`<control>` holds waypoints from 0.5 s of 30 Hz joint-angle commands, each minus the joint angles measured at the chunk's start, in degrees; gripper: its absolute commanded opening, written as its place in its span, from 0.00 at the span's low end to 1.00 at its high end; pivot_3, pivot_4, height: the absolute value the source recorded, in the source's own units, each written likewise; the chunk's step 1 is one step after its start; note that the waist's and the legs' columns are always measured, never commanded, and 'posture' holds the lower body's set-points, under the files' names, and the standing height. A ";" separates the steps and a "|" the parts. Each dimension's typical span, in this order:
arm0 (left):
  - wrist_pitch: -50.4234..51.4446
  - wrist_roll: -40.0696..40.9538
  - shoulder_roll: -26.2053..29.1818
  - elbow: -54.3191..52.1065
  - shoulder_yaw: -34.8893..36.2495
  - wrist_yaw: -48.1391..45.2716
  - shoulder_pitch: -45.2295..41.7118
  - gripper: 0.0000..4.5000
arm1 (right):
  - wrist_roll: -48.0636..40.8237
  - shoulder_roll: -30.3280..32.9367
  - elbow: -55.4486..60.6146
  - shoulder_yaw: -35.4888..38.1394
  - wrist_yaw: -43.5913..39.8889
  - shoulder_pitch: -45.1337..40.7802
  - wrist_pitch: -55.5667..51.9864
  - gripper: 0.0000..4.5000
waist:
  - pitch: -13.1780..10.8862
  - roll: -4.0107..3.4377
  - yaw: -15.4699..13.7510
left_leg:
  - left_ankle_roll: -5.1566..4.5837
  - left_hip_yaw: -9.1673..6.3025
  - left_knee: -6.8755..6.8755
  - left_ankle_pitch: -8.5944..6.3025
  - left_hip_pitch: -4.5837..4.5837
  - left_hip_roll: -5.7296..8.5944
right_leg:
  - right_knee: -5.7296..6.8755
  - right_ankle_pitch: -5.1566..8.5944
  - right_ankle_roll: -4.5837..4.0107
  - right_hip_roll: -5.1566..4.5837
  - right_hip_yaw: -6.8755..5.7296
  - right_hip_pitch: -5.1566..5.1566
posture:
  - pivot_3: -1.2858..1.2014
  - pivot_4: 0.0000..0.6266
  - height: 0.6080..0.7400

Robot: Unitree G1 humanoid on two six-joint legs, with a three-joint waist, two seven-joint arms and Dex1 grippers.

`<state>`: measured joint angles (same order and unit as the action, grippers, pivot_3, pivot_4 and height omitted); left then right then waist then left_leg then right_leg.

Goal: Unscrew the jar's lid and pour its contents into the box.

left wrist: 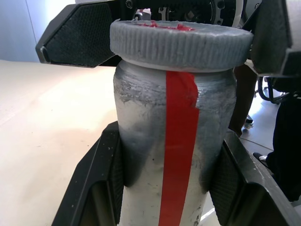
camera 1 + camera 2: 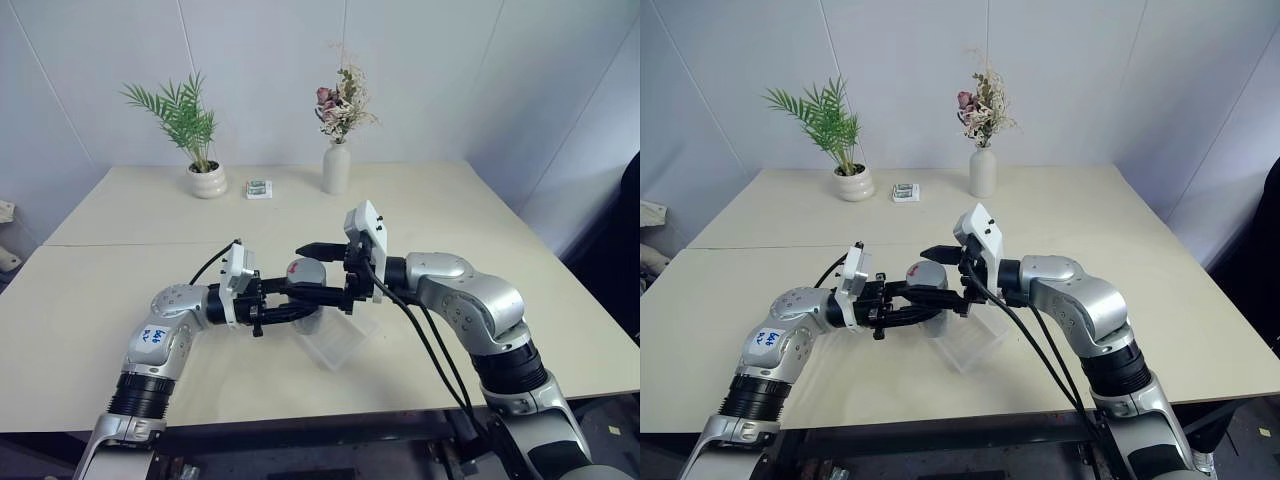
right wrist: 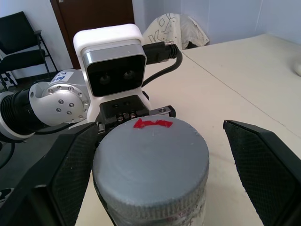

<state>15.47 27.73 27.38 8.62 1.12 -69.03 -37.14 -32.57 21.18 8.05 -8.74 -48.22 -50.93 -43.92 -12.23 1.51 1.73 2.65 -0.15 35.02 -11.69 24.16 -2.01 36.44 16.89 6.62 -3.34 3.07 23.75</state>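
Cream tabletop (image 2: 120, 300) stretched back to pale walls, with a seam across it. At the far edge stood a white plant pot (image 2: 208, 180) with a green frond, a small patterned packet (image 2: 259, 188) beside it, and a white vase (image 2: 336, 168) of dried flowers.

Above the middle of the table, the left gripper (image 2: 300, 297) was clamped on the jar (image 1: 171, 155), its fingers (image 1: 101, 179) pressed to both sides of the body, which carried a red stripe. The lid (image 3: 150, 162) was still on. The right gripper (image 3: 150, 160) faced the lid with its fingers (image 3: 263, 165) spread wide on either side, not touching it. The box (image 2: 338, 345) lay on the table just below the jar.
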 commanded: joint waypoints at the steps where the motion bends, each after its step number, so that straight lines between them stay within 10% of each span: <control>1: -0.36 1.08 -0.17 -2.28 0.41 -0.10 -0.12 0.43 | 0.46 0.97 -0.45 2.06 -0.57 -1.22 1.71 0.99 | 0.00 0.00 0.01 | 0.00 0.00 0.00 0.00 0.00 0.00 | 0.00 0.00 0.00 0.00 0.00 0.00 | 0.52 0.24 1.00; 15: -0.44 1.14 -0.26 -2.23 0.29 0.07 -0.17 0.43 | -0.78 3.14 -0.18 3.39 -2.19 -0.30 1.97 0.99 | 0.00 0.00 0.02 | 0.00 0.00 0.00 0.00 0.00 0.00 | 0.00 0.00 0.00 0.00 0.00 0.00 | 0.52 0.24 1.00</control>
<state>15.54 27.73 27.28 8.64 1.10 -68.38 -37.14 -32.95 23.39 6.60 -8.13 -50.54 -50.93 -42.69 -12.23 1.51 1.75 2.65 -0.14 35.02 -11.69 24.16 -2.01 36.44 16.89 6.62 -3.34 3.07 23.75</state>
